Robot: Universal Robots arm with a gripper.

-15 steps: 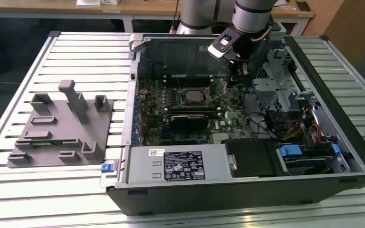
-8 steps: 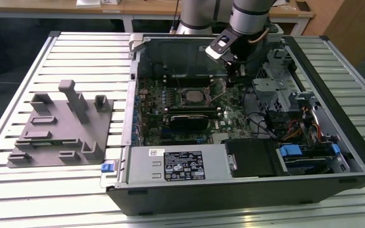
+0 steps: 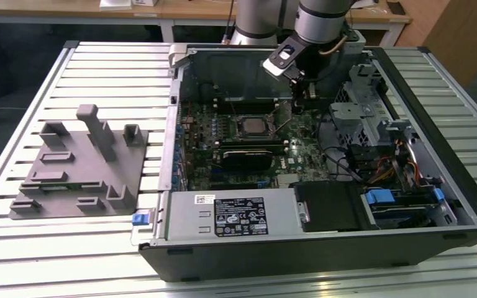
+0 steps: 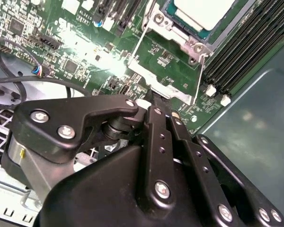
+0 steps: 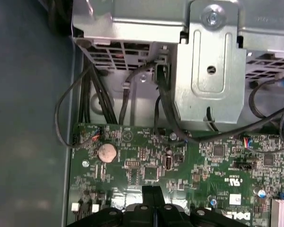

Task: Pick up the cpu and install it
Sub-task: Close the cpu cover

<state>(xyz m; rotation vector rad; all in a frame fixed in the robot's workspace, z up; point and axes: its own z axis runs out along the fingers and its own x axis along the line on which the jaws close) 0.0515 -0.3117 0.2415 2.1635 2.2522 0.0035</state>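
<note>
Black metal made the big computer case [image 3: 305, 261], which lay open on the slatted table [image 3: 97, 68]. Inside it sat a green board [image 3: 305, 152], a grey box with a white label [image 3: 230, 214] and bundles of wires [image 3: 387, 164]. The cpu [image 4: 204, 11] lay in the metal-framed socket [image 4: 158, 21] on the board, its pale top facing up. The gripper [image 4: 148, 98] hung low over the board, close beside the socket. Its two fingers [image 5: 148, 196] were pressed together with nothing between them. I could not tell if they touched the board. A grey fixture [image 3: 81, 167] stood on the table outside the case.
</note>
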